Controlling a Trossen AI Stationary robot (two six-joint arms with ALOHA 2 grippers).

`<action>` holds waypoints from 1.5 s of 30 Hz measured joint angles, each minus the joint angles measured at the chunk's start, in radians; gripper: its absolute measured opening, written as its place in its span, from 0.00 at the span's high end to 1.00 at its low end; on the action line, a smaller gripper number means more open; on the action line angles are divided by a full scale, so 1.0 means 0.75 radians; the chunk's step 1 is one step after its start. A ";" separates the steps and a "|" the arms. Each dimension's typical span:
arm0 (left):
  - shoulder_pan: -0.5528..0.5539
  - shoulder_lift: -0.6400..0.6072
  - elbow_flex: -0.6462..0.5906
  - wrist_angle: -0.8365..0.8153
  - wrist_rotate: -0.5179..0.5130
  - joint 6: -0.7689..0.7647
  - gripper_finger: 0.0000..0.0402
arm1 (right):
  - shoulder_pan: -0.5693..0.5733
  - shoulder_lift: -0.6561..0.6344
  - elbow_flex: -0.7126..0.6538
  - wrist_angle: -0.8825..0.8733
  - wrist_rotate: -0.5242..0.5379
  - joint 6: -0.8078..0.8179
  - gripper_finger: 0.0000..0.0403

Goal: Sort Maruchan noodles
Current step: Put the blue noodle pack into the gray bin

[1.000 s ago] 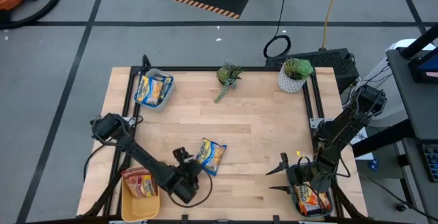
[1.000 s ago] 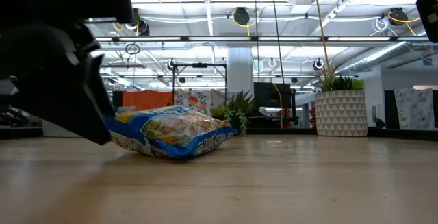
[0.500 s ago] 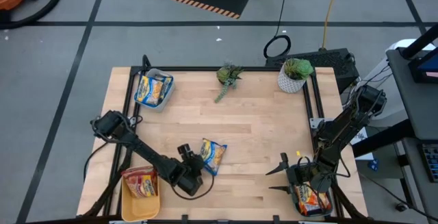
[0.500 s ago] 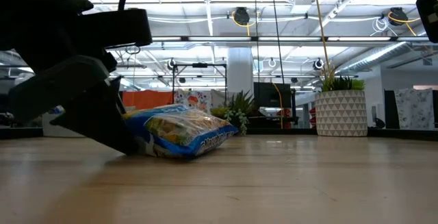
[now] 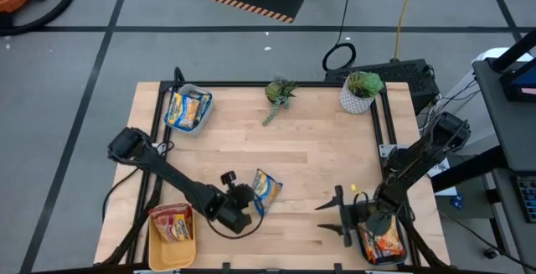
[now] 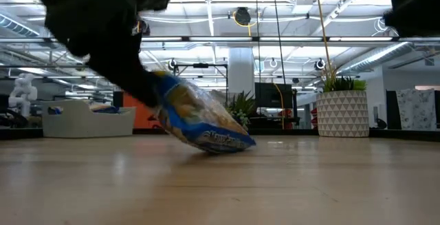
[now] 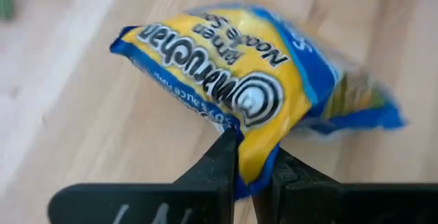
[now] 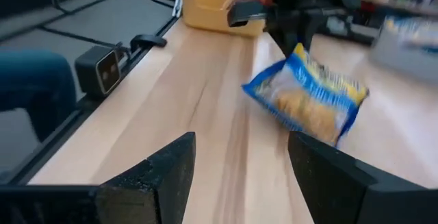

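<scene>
Left gripper point(image 7: 248, 172) clamped on crinkly blue-yellow packet point(image 5: 266, 187) lower centre, seemingly tilted up; right gripper point(image 5: 342, 216) fingers apart, lower right

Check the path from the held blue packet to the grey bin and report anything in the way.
Nothing visible blocks it. The left gripper pinches the blue packet by one edge, and only bare table lies between it and the grey bin at the far left corner.

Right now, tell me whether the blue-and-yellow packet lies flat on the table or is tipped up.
Tipped up. The left end effector pinches one edge of the blue-and-yellow packet; in the low view its other end touches the table.
</scene>
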 joint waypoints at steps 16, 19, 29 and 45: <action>0.000 -0.307 0.046 0.190 -0.032 0.272 0.93 | -0.194 0.388 0.553 -0.267 0.320 -0.878 0.34; -0.009 -0.292 0.046 0.162 -0.019 0.268 0.93 | -0.226 0.421 0.552 -0.210 0.251 -0.837 0.30; -0.030 -0.219 0.045 0.129 0.120 0.141 0.92 | -0.346 0.351 0.551 -0.408 -0.115 -0.492 0.31; -0.006 -0.219 0.045 0.140 0.119 0.132 0.92 | -0.720 0.562 0.550 -0.503 -0.630 -0.215 0.34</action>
